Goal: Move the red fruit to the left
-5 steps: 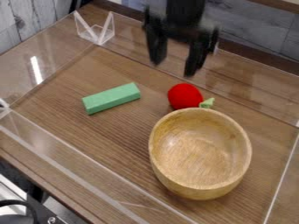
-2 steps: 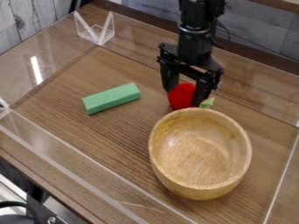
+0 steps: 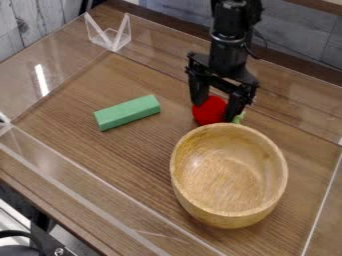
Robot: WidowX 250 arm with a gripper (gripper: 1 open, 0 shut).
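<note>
The red fruit (image 3: 209, 109) is a small matte red ball with a green stem, lying on the wooden table just beyond the rim of the wooden bowl. My black gripper (image 3: 219, 102) hangs straight down over it, open, with one finger on each side of the fruit. The fingers hide the fruit's upper part. Whether the fingers touch it cannot be told.
A round wooden bowl (image 3: 229, 176) stands at the front right, close to the fruit. A green rectangular block (image 3: 127, 112) lies to the left. Clear acrylic walls (image 3: 40, 75) ring the table, and a clear stand (image 3: 107, 32) sits at the back left.
The gripper has come down and to the right from the back of the table until its open fingers straddle the red fruit. The fruit, block and bowl have not moved.
</note>
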